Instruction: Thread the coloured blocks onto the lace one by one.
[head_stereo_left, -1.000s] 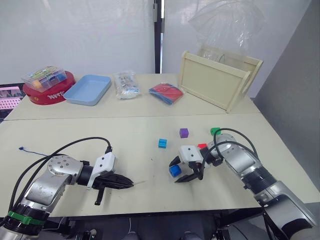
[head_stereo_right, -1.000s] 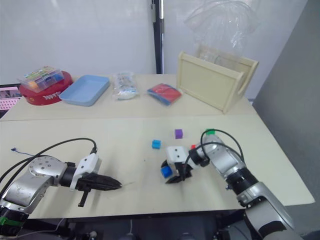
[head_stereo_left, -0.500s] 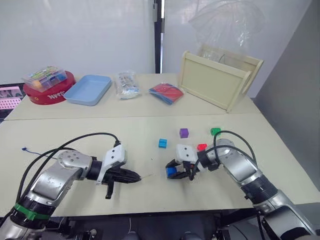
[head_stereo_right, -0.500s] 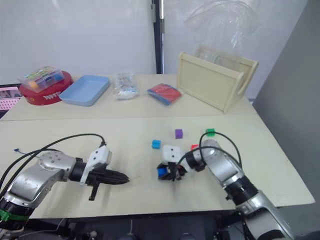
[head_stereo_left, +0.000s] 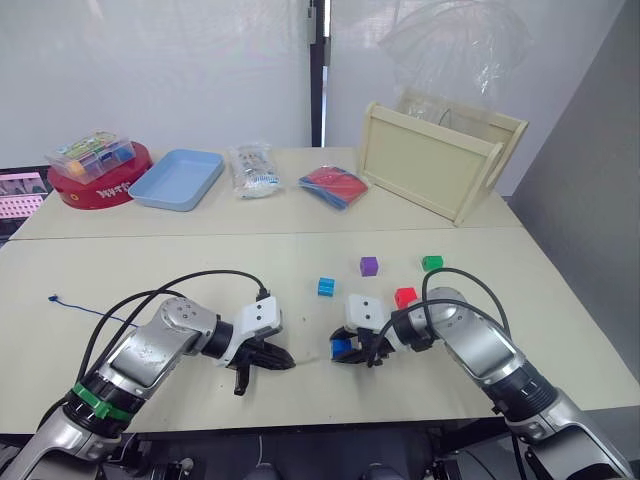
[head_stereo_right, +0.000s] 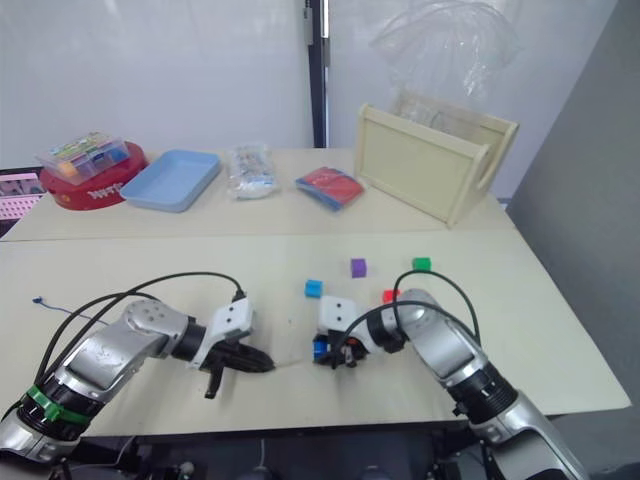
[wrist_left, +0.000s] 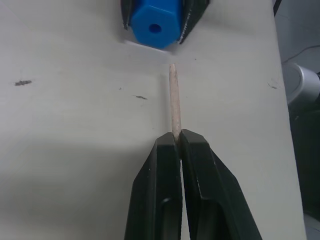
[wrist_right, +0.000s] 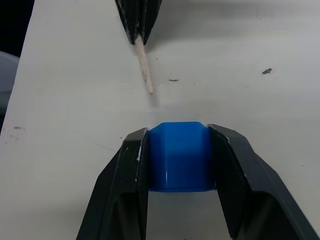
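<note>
Your left gripper (wrist_left: 176, 142) has its fingers clenched on the pale stiff tip of the lace (wrist_left: 173, 100), which points at the blue block (wrist_left: 156, 26), its end just short of the hole. Your right gripper (wrist_right: 177, 145) clamps that block low over the counter (head_stereo_left: 150, 260). Cyan block (head_stereo_left: 325, 286), purple block (head_stereo_left: 368, 265), red block (head_stereo_left: 405, 297) and green block (head_stereo_left: 432, 262) lie loose beyond.

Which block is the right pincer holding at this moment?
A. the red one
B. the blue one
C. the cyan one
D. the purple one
B: the right pincer is shut on the blue block, its hole facing the lace's pale tip held by the left pincer.
</note>
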